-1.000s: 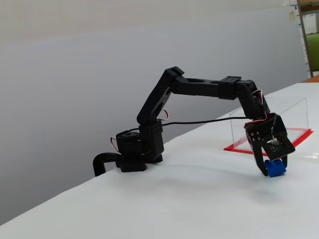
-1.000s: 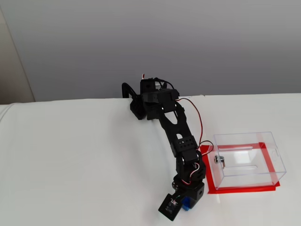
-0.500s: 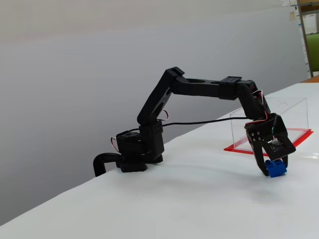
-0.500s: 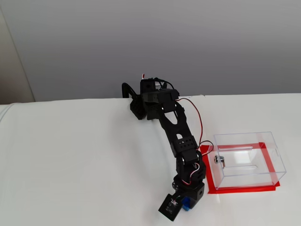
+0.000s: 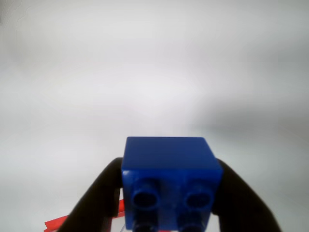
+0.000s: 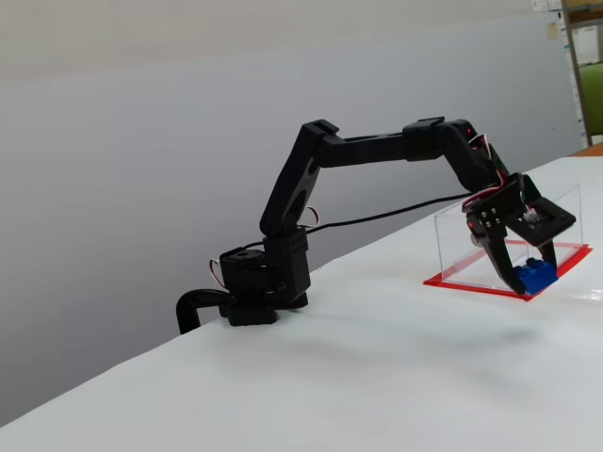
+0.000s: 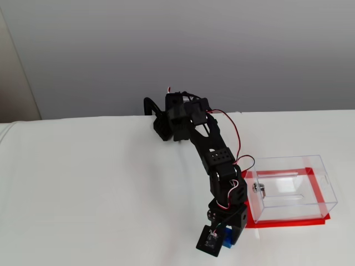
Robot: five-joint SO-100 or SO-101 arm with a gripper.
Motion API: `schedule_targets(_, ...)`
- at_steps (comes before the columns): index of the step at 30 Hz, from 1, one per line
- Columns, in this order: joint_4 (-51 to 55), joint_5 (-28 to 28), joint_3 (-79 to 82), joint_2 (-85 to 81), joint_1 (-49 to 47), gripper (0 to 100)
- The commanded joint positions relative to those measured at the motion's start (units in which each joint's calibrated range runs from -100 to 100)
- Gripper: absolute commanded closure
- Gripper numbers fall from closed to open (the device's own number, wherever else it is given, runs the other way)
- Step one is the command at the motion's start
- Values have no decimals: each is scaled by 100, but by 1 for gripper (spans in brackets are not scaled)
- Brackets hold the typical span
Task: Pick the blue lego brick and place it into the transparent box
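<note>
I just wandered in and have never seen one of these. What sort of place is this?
Probably an office or lab test bench: a small black arm whose claw holds a blue lego brick near a transparent box, all on a plain white table against a bare grey wall.

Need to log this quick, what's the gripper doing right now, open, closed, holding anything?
Gripper: closed on the blue lego brick, which is lifted clear of the table.
</note>
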Motion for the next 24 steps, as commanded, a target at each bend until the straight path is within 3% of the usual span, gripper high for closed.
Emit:
schedule_targets(1, -23, 152, -392, -914, 62, 84)
schedule_targets(24, 429, 903, -383, -2331, -145, 84)
